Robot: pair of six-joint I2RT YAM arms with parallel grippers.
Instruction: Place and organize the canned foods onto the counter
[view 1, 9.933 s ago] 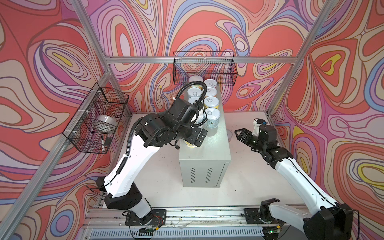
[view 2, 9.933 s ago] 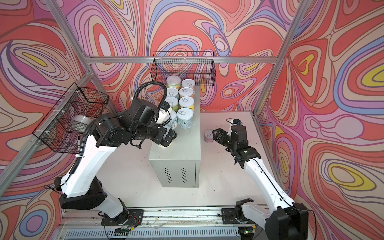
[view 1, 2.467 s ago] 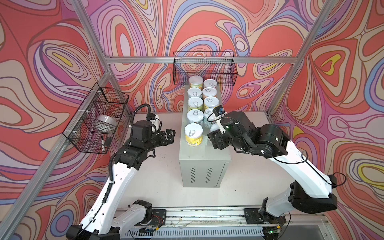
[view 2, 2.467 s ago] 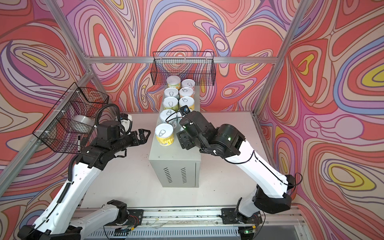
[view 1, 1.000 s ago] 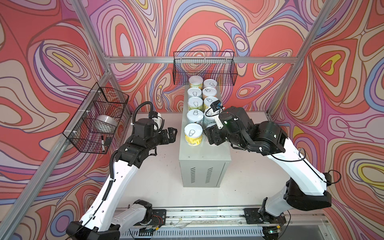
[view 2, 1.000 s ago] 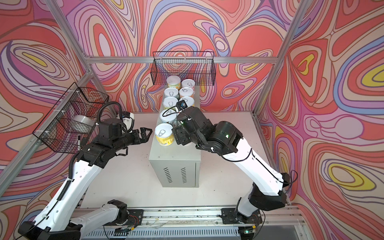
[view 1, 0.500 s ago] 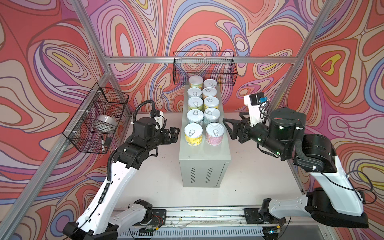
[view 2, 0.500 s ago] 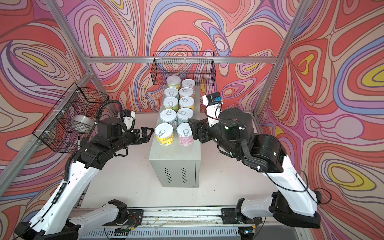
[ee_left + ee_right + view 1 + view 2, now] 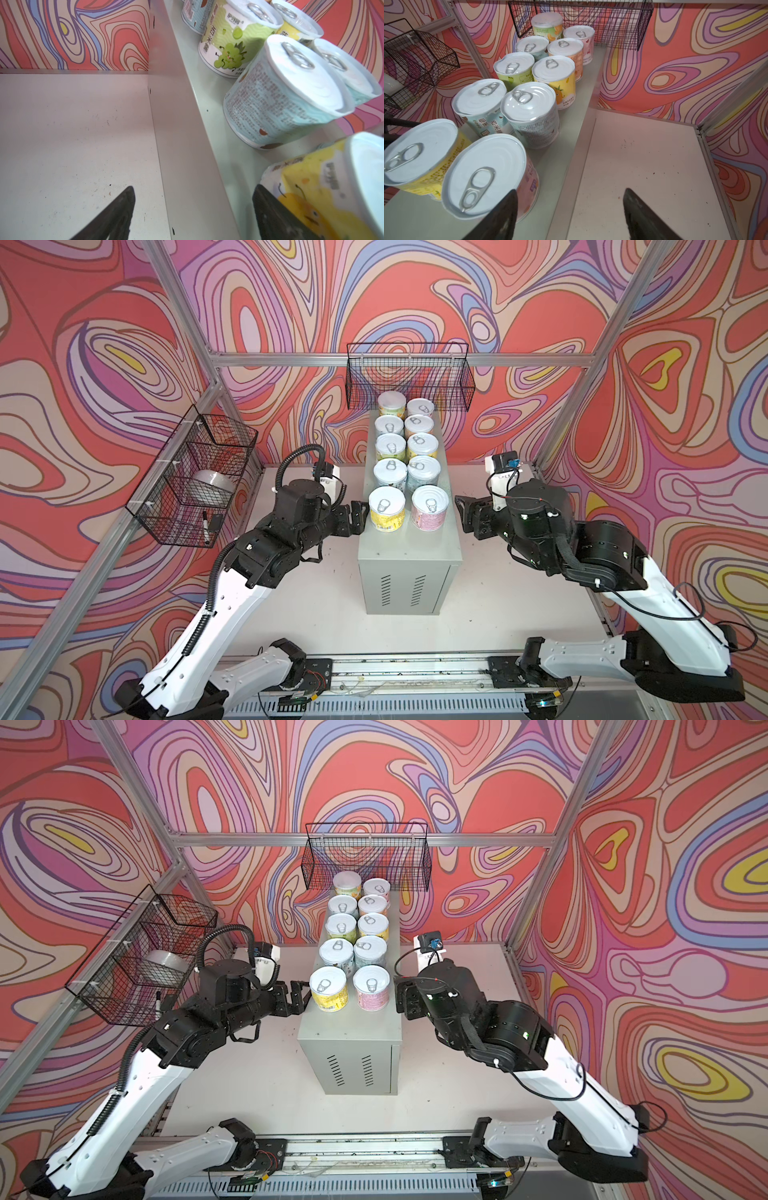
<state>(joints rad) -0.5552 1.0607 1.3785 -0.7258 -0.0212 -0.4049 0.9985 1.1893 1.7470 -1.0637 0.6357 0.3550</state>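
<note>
Ten canned foods (image 9: 423,444) stand upright, lids up, on the grey cabinet surface (image 9: 409,545), packed close in 2 rows of 5 running front to back. The rear pair sits below the black wire basket (image 9: 409,377) on the back wall. The front pair is a yellow-label can (image 9: 387,512) on the L and a pink-label can (image 9: 431,506) on the R, w/ two pale-blue cans (image 9: 529,112) right behind them. The L pincer (image 9: 360,516) hovers at the cabinet's L edge just beside the yellow-label can; contact can't be told. Its jaws are apart w/ nothing btwn them. In the L wrist view one finger (image 9: 270,212) overlaps that can's label, and the can lies outside the gap. The R pincer (image 9: 461,512) is near the cabinet's R edge, clear of the pink-label can, jaws apart, empty. In the R wrist view its gap spans the cabinet edge and the white lower surface (image 9: 643,166). The side basket (image 9: 166,506) on the L wall holds a tape roll (image 9: 212,483) and a marker (image 9: 205,526).
</note>
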